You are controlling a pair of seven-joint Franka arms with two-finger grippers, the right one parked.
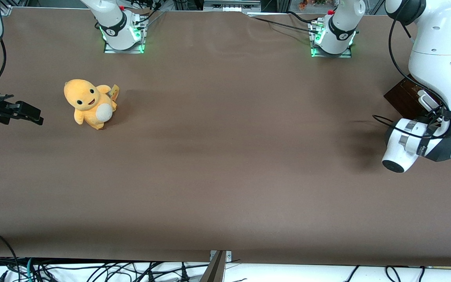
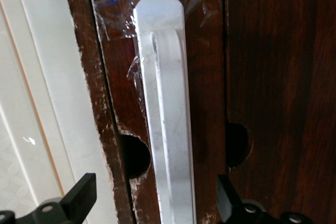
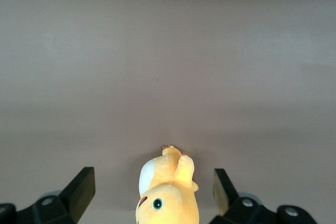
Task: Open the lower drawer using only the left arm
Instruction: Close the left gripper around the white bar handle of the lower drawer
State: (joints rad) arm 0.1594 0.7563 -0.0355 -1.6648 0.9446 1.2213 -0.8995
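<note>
One lower drawer stood at the working arm's end of the table, and it appeared shut, so the pull was judged undone. One left arm reached over it; its gripper hung released, fingers straddling the drawer's single white handle without touching. One plush toy sat well apart from the drawer.

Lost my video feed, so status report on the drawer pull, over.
Left pincer open, fingers either side of the white bar handle. Lower drawer front close ahead, not gripped yet. Nothing between the fingers and the handle.
</note>
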